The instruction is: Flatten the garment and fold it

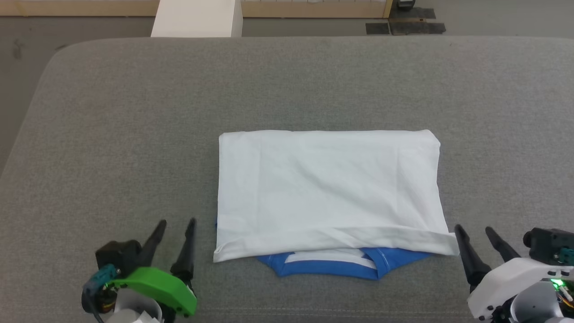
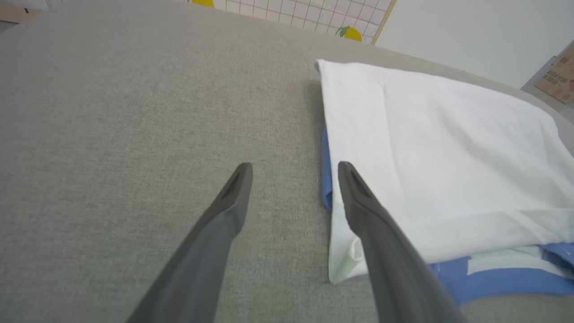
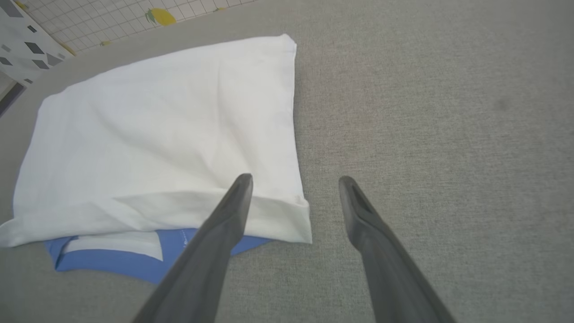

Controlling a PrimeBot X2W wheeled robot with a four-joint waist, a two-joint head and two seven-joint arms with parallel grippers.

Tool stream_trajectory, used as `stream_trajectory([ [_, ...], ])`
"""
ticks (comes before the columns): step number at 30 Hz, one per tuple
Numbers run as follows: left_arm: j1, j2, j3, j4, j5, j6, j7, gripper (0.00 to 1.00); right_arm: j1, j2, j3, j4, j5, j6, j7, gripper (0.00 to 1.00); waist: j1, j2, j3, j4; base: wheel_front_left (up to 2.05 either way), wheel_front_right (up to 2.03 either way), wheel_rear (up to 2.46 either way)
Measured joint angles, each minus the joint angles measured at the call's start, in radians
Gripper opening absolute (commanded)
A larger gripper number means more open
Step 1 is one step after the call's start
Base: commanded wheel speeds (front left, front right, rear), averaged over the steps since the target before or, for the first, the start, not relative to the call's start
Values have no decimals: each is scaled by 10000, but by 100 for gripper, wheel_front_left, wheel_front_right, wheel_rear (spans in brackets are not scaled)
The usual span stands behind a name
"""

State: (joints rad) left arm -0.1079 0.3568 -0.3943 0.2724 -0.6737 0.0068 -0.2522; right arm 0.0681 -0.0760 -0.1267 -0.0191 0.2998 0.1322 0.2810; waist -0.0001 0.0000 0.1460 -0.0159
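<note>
The garment (image 1: 329, 188) lies folded into a white rectangle on the grey cushion, with its blue collar band (image 1: 332, 268) poking out under the near edge. My left gripper (image 1: 176, 224) stands open just left of the fold's near-left corner, holding nothing. In the left wrist view the garment (image 2: 439, 157) lies to the right of the left gripper (image 2: 294, 167). My right gripper (image 1: 475, 231) is open beside the near-right corner, nothing between its fingers. The right wrist view has the garment (image 3: 166, 134) to the left of the right gripper (image 3: 294, 180), whose left finger overlaps the near hem.
The grey cushioned surface (image 1: 112, 134) spreads wide on every side of the fold, with rounded far corners. Beyond its far edge stands a white block (image 1: 197, 18) on the floor, with dark mats (image 1: 403, 27) further right. A grid-patterned wall (image 2: 305, 11) rises behind.
</note>
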Motion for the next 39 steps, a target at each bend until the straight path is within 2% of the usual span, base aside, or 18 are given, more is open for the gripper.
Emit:
stream_trajectory([
  [4,-10,-431,1053,-890,872,389,-25,100,-43,171,-249,-324,86,0,-382,100,0,0,-182,68,0,0,0],
  [7,-17,-796,1833,-1406,1622,481,-48,100,-181,221,-422,-301,186,0,-443,100,0,0,-272,134,0,0,0],
  [11,-114,-1229,2694,-1802,2545,447,-50,100,-708,244,-627,165,391,0,-437,100,0,0,-286,163,0,0,0],
  [14,-277,-1513,3141,-1847,3045,253,-52,100,-1230,240,-930,917,706,-2,-316,100,0,0,-251,138,0,0,0],
  [20,-434,-1802,3448,-1682,4000,-121,-58,100,-2578,244,-1085,2844,997,-2,295,100,0,0,-51,66,0,0,0],
  [29,-600,-2270,3942,-1517,4562,-439,-58,100,-4527,245,-798,5883,970,-2,1114,100,0,0,376,159,0,0,0],
  [35,-598,-2431,4163,-1484,4719,-654,-58,100,-5338,79,-343,7104,1127,-2,1549,100,0,0,491,345,0,0,0],
  [39,-596,-2568,4224,-1461,4780,-750,-58,100,-5671,-117,387,7540,1973,-6,1816,100,0,0,520,435,0,0,0],
])
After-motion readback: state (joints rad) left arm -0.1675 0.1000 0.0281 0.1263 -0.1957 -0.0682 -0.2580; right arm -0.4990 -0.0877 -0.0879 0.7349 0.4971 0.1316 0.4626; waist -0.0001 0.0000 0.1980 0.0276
